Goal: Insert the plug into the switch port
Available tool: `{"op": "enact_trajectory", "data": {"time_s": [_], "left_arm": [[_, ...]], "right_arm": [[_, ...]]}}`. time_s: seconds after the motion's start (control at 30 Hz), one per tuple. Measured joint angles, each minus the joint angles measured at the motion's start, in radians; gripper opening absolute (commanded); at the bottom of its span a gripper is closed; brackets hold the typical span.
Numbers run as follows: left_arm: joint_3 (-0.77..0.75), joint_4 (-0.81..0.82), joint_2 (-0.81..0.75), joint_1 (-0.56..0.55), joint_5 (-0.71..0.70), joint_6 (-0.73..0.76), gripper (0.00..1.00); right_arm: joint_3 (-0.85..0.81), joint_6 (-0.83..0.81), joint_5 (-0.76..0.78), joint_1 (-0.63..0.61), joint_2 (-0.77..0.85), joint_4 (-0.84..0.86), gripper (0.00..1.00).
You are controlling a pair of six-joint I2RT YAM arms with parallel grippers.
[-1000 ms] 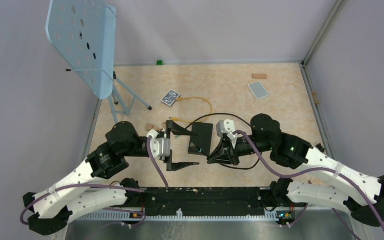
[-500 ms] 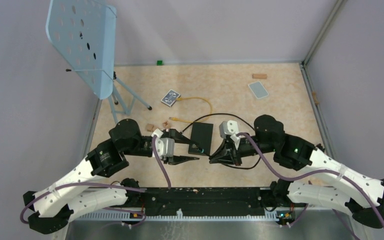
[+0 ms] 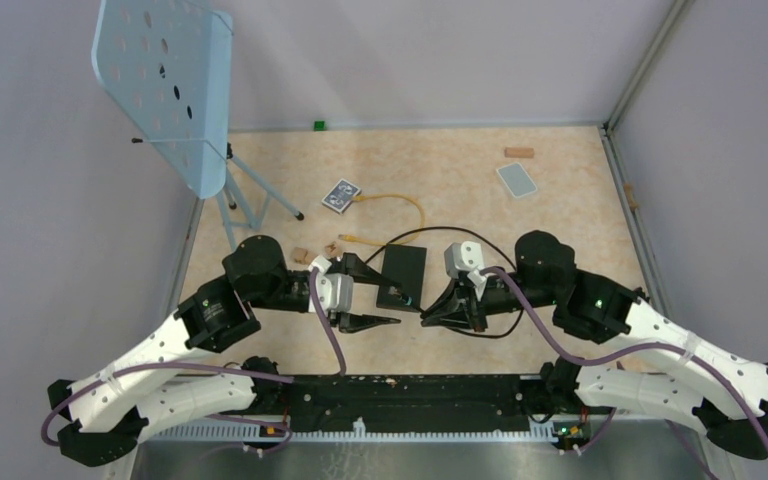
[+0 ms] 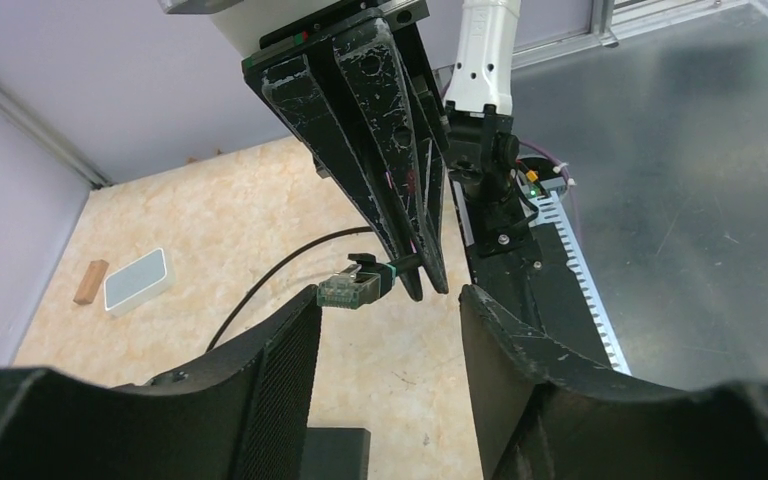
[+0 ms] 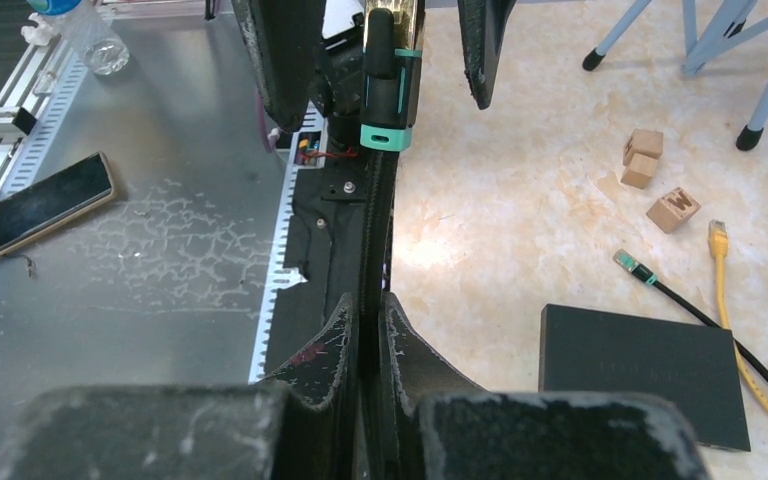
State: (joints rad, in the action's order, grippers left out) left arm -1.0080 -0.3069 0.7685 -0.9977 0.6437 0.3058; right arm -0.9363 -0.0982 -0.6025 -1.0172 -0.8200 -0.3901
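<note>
Pretty sure this is a robotics lab test cell. A left arm (image 3: pixel 165 350) and right arm (image 3: pixel 680 350) are bolted to a black rail (image 3: pixel 410 392) at 6 o'clock. Plain lilac wall panels (image 3: pixel 410 60) box in the table (image 3: pixel 480 190), with an aluminium corner post (image 3: pixel 642 65) at 1 o'clock. There's also slotted cable duct (image 4: pixel 585 290) on a sheet-metal bench (image 4: pixel 700 180).

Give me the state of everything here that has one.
right gripper, shut on the black cable just behind the plug
left gripper, open, jaws either side of the plug
plug, held in the air, not inserted
black box, flat on the table
yellow cable, loose on the table
</note>
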Motion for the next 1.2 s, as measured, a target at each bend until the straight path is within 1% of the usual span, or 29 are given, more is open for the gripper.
{"op": "enact_trajectory", "data": {"time_s": [0.1,0.33,0.47,0.9,0.97,1.03,1.07,1.1,1.13,1.2], "left_arm": [[0.000,0.005,0.000,0.000,0.005,-0.005,0.62],[0.000,0.015,0.000,0.000,0.008,-0.016,0.61],[0.000,0.015,0.000,0.000,0.014,-0.018,0.58],[0.000,0.014,0.000,0.000,0.025,-0.015,0.29],[0.000,0.014,0.002,0.000,0.026,-0.014,0.21],[0.000,0.014,0.005,0.000,0.026,-0.015,0.04],[0.000,0.014,0.006,0.000,0.032,-0.016,0.00],[0.000,0.013,0.006,0.000,0.034,-0.014,0.00],[0.000,0.011,0.007,0.000,0.036,-0.013,0.00],[0.000,0.010,0.007,0.000,0.038,-0.011,0.00]], "right_arm": [[0.000,-0.004,-0.001,0.000,0.000,0.000,0.00],[0.000,-0.006,-0.012,0.000,-0.006,0.000,0.00],[0.000,-0.007,-0.017,0.000,-0.016,-0.002,0.00],[0.005,-0.015,-0.017,0.000,-0.027,-0.021,0.00],[0.007,-0.016,-0.017,0.000,-0.027,-0.024,0.00],[0.007,-0.018,-0.017,0.000,-0.027,-0.024,0.00],[0.007,-0.021,-0.014,0.000,-0.027,-0.025,0.00],[0.007,-0.023,-0.013,0.000,-0.027,-0.027,0.05],[0.007,-0.024,-0.011,0.000,-0.027,-0.027,0.12],[0.007,-0.025,-0.005,0.000,-0.027,-0.026,0.30]]}}
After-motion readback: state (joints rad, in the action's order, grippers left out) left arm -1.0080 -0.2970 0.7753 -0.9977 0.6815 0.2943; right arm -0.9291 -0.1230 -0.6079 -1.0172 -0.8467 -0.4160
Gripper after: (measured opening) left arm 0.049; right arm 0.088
